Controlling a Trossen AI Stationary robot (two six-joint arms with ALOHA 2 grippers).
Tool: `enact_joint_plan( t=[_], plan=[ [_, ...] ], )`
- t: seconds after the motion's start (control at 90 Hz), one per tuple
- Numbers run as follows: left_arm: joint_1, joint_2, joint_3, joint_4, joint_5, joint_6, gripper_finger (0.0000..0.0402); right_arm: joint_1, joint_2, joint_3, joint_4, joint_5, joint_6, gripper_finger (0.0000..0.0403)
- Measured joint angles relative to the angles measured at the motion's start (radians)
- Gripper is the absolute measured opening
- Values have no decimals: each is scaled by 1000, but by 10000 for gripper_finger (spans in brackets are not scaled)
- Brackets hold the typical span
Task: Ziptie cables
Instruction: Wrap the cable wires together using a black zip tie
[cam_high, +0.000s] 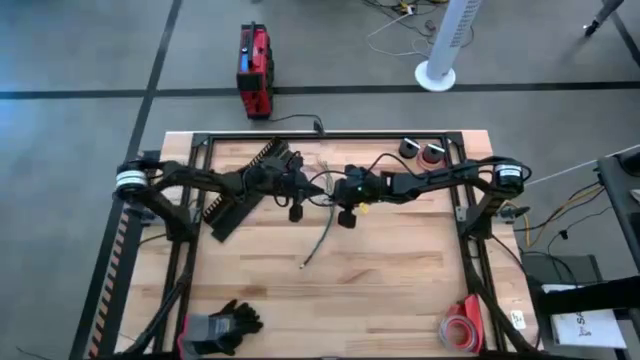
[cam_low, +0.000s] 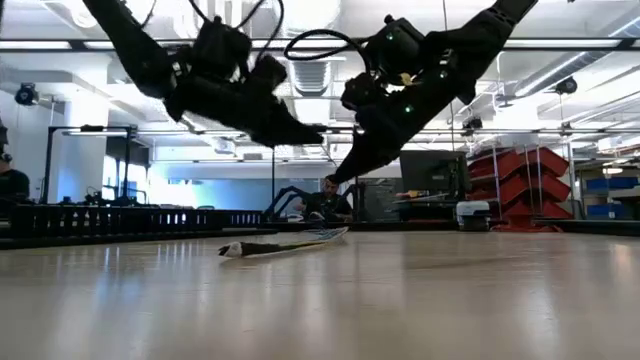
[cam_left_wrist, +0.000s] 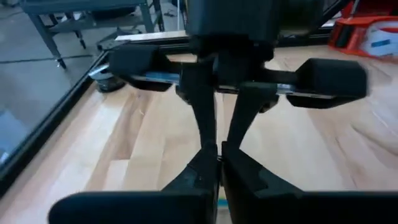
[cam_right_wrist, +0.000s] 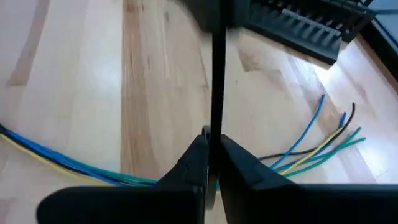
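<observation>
While raised, cables (cam_right_wrist: 311, 146) partly hidden

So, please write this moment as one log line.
left gripper: shut, raised; right gripper: shut on thin black strip; thin multicoloured cables: on wooden table

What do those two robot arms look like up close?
Both arms are dark, jointed struts with black cords looping along them. The left arm and right arm each carry a pale ring near the shoulder. Each ends in a pincer of two flat black tapering fingers: the left pincer and the right pincer. Small green lights show on one wrist in the low view.
</observation>
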Motion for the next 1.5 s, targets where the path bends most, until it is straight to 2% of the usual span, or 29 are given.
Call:
enact_joint_plan(
  t=[0.111,0.311,0.611,0.7,0.911,1.033,1.144,1.278,1.5],
  plan=[
    [2,-111,-38,-64,-44,8,0,1,0,-4,0,0,7,4],
    [3,-366,-187,-51,-71,-17,0,3,1,-21,-1,-1,7,4],
    [2,-824,-419,-72,-227,-60,0,3,0,-42,28,-5,32,7],
    [3,-955,-455,-36,-273,-58,2,3,2,-52,-27,-3,34,9],
    [3,-1165,-523,-81,-269,-72,2,3,1,-52,-1,-1,33,10],
    [3,-1187,-529,-113,-196,-114,1,3,4,-55,5,-1,33,11],
    [3,-1142,-549,-113,-123,-163,1,3,2,-53,13,-1,32,12],
    [2,-1034,-586,-23,-112,-224,3,3,2,-52,33,-5,21,12],
    [-1,-788,-610,179,-95,-268,28,3,3,-52,32,-5,21,12]
  ],
)
